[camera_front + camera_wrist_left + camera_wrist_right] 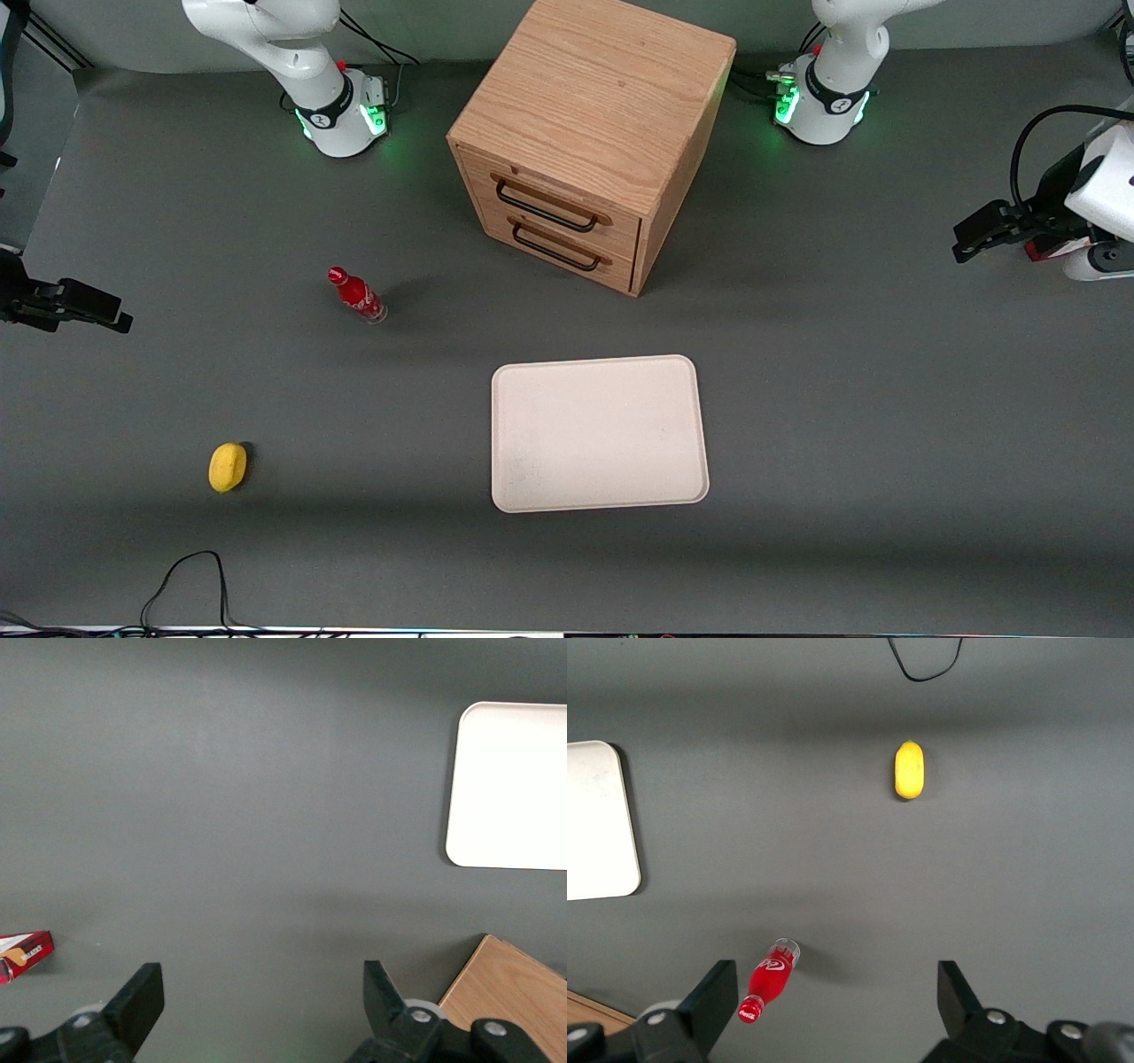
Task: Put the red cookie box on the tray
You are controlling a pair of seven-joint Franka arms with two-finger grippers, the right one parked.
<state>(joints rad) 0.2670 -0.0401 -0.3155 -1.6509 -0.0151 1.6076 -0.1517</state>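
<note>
The cream-white tray lies flat near the middle of the table, nearer the front camera than the cabinet, with nothing on it; it also shows in the left wrist view. My gripper hovers above the table at the working arm's end, open, with only bare grey table between its fingers. The red cookie box lies on the table beside the gripper, apart from it, and only one end of it shows. From the front, a small red patch of the box peeks out under the arm.
A wooden two-drawer cabinet stands farther from the front camera than the tray, its corner close to the gripper's view. A small red bottle and a yellow fruit sit toward the parked arm's end. A black cable loops at the front edge.
</note>
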